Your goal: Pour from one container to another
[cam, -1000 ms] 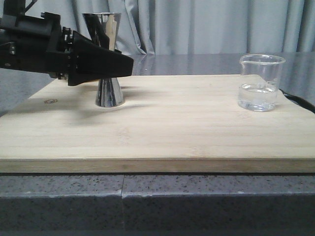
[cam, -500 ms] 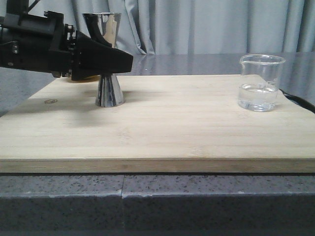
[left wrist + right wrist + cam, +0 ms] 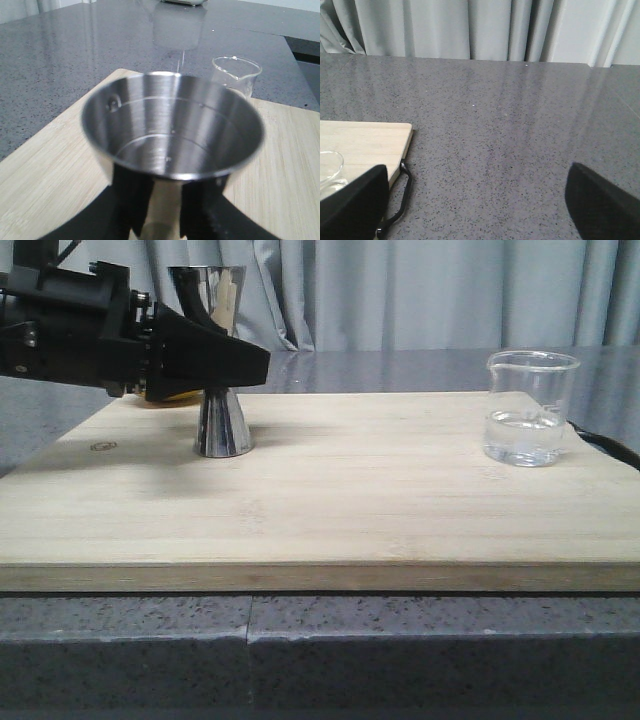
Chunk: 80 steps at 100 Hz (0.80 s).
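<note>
The left gripper (image 3: 225,365) hides the narrow waist of the steel jigger (image 3: 222,425) in the front view, so only the upper cup and the flared base show there. The gripper's fingers reach in from the board's left edge at waist height. In the left wrist view the dark fingers (image 3: 131,200) stand close on either side of the jigger (image 3: 172,132) below its cup, a narrow gap between them filled by the stem. Whether the pads actually press the metal cannot be made out.

The jigger stands upright on the wooden board (image 3: 330,500), near the far left corner. Seen from above, its upper cup shows bare shiny metal with faint measuring lines; the blurred picture does not settle whether any liquid lies in it.

The glass beaker (image 3: 528,408) stands upright near the board's far right corner, well apart from the jigger, with clear liquid filling roughly its lower third. In the left wrist view the beaker (image 3: 236,75) appears behind the jigger's rim, its pouring lip visible.

The right gripper (image 3: 480,200) is out of the front view. Its wrist camera shows two dark fingertips (image 3: 352,202) spread wide over the grey stone counter (image 3: 520,125) just off the board's right edge, holding nothing. The beaker's rim (image 3: 330,167) is cut off at that picture's edge, and a black cord (image 3: 405,195) lies beside the board.
</note>
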Available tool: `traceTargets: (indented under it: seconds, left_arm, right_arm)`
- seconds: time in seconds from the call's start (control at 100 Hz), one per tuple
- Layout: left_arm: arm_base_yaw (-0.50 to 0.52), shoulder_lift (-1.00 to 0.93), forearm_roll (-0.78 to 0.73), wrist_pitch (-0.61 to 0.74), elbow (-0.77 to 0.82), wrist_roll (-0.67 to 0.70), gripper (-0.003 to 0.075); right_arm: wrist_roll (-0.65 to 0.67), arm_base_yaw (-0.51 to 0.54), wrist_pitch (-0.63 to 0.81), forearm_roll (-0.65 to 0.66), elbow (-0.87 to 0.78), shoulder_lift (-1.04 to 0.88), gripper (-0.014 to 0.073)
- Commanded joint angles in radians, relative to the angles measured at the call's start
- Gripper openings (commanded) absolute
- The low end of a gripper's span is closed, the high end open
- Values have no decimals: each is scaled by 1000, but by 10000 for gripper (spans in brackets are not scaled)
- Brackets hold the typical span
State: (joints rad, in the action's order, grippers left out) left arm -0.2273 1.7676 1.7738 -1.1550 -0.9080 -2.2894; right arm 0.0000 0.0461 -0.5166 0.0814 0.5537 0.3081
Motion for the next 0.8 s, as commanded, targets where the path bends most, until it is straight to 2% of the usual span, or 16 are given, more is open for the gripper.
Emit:
traceTargets:
  seconds: [0.0, 0.59, 0.79]
  left_arm:
    - [-9, -69, 76, -113, -25, 9, 199]
    - [-9, -154, 76, -113, -25, 34, 199]
    - [-9, -156, 76, -113, -25, 34, 199]
  right_arm:
    - [0, 0, 71, 15, 33, 18, 649]
    - [0, 0, 58, -3, 33, 18, 649]
    - [0, 0, 18, -13, 60, 76, 649]
